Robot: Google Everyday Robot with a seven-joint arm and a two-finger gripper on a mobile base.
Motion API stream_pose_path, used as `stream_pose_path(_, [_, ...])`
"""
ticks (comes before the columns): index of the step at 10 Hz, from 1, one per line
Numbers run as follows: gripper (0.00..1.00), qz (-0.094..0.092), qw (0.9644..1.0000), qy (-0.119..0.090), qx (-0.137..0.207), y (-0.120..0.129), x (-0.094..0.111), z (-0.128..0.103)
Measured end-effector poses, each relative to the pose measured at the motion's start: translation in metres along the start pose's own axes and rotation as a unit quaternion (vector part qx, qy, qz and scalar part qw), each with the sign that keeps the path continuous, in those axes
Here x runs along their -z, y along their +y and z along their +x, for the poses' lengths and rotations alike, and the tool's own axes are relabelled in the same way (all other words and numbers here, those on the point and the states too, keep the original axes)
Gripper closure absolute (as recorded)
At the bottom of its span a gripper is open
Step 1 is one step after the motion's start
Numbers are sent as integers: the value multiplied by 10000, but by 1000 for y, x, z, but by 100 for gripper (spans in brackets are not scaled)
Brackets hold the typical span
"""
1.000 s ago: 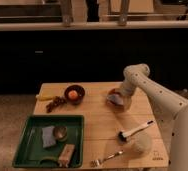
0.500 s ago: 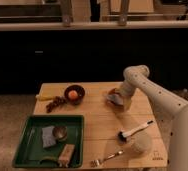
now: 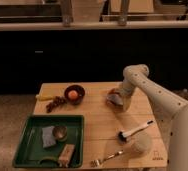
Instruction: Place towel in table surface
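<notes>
While your end effector (image 3: 120, 96) sits low over the far right of the desk (image 3: 99, 120), you cannot tell if it grips or has released | towel (image 3: 112, 99) bunched right against it | bowl (image 3: 74, 94) well left of it | brush (image 3: 135, 130) nearer the camera than it

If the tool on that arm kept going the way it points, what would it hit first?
The tool, over the far side of the table, points downward. It would likely first meet the bunched towel at its tip, then the tabletop; depth is hard to judge.
</notes>
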Motion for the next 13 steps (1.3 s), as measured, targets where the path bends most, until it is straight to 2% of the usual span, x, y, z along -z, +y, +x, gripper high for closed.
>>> stream_pose_path(7, [20,137,9999,-83,39,-4,8,-8])
stream_pose_path(13, [20,377,9991,-160,-53,-17,22,-6])
